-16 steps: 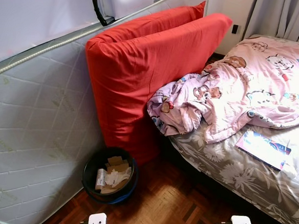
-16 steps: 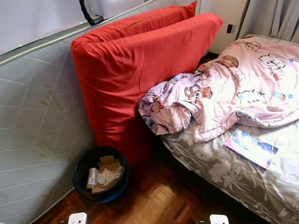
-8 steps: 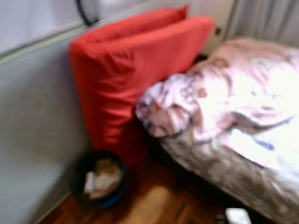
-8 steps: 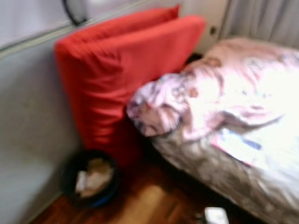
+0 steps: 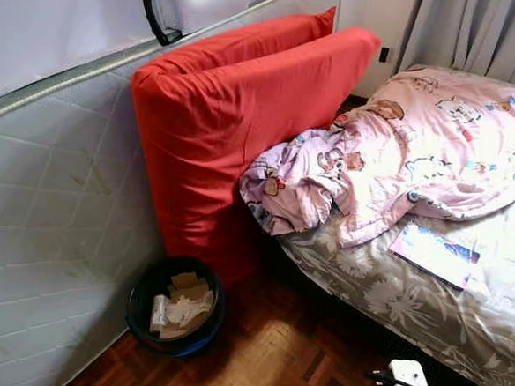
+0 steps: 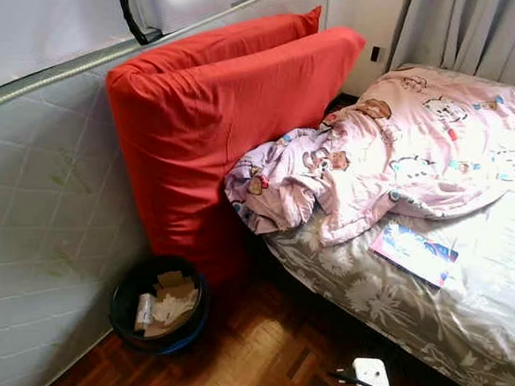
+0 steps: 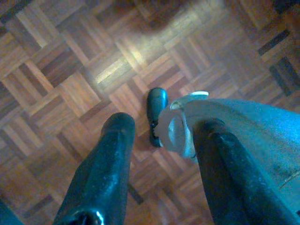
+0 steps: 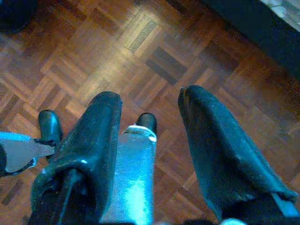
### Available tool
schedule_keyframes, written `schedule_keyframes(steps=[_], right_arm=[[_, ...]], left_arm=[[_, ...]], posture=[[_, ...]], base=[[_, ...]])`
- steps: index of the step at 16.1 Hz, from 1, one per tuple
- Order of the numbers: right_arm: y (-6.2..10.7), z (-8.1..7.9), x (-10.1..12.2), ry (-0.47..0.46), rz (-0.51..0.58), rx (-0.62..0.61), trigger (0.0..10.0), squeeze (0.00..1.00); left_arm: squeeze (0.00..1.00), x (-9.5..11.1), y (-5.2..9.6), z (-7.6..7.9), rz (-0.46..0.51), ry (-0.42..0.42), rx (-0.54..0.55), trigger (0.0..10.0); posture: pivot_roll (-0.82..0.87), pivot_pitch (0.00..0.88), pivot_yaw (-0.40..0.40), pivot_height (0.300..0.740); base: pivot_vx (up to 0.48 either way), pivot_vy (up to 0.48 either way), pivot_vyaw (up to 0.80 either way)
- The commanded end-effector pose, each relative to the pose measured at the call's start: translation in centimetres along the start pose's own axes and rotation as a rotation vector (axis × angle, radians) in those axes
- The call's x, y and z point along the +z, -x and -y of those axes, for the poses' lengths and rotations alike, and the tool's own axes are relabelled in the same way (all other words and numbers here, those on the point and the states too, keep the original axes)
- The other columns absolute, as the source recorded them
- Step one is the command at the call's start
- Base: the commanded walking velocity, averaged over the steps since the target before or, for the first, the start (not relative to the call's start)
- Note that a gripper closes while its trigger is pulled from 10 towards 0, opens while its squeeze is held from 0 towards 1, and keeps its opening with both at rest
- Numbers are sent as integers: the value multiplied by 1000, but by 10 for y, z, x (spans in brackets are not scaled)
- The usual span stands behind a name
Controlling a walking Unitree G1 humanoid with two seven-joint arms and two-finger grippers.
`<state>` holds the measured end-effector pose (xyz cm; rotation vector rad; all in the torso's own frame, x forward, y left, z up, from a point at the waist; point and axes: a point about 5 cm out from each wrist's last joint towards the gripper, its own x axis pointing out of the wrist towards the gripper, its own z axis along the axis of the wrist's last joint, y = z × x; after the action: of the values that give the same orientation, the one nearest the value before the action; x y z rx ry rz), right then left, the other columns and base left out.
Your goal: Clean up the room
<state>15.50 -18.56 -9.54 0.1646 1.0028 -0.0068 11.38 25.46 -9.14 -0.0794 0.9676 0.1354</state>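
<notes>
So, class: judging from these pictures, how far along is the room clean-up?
Done: paper scraps sit in the bin. In hand: nothing; left gripper and right gripper hang open above the floor. Left: the crumpled quilt and booklet lie on the bed.

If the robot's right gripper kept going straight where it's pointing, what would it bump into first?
Probably the robot's own leg, which shows between the open fingers of the right gripper, though depth is unclear. If it passes that, the wooden parquet floor lies beyond.
</notes>
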Motion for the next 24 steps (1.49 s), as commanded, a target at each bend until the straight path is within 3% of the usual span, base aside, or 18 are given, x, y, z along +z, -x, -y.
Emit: schedule_keyframes(steps=[1, 4, 8, 10, 14, 18, 22, 24], right_arm=[[0, 0, 2, -15, 12, 2, 10000, 0], [0, 0, 2, -16, 14, 0, 10000, 0], [0, 0, 1, -16, 12, 0, 10000, 0], [0, 1, 0, -14, 9, -1, 10000, 0], [1, 2, -2, -9, 9, -6, 10000, 0], [1, 3, -2, -1, 6, -6, 10000, 0], [1, 2, -4, 14, -6, -1, 10000, 0], [1, 2, -4, 9, -5, -2, 10000, 0]], left_arm=[[0, 3, 1, 0, 45, -16, -7, 10000], [0, 11, 2, 0, 126, -69, -7, 10000], [0, 20, 4, 2, 245, -58, -31, 10000], [0, 23, 7, 3, 311, -12, -34, 10000], [0, 25, 9, 4, 358, -17, -46, 10000], [0, 24, 9, 6, 364, -14, -71, 10000], [0, 20, 8, 8, 308, -90, -105, 10000], [0, 19, 7, 7, 289, -80, -109, 10000]], posture=[[-8, 31, -22, 740], [-13, 27, -18, 740], [-18, 18, -12, 740], [-29, 8, -8, 740], [-36, 0, -6, 740], [-25, 0, -9, 740], [-27, 0, -9, 740], [-29, 0, -10, 740]], base=[[0, 0, 0], [0, 0, 0], [0, 0, 0], [0, 0, 0], [0, 0, 0], [0, 0, 0], [0, 0, 0], [0, 0, 0]])
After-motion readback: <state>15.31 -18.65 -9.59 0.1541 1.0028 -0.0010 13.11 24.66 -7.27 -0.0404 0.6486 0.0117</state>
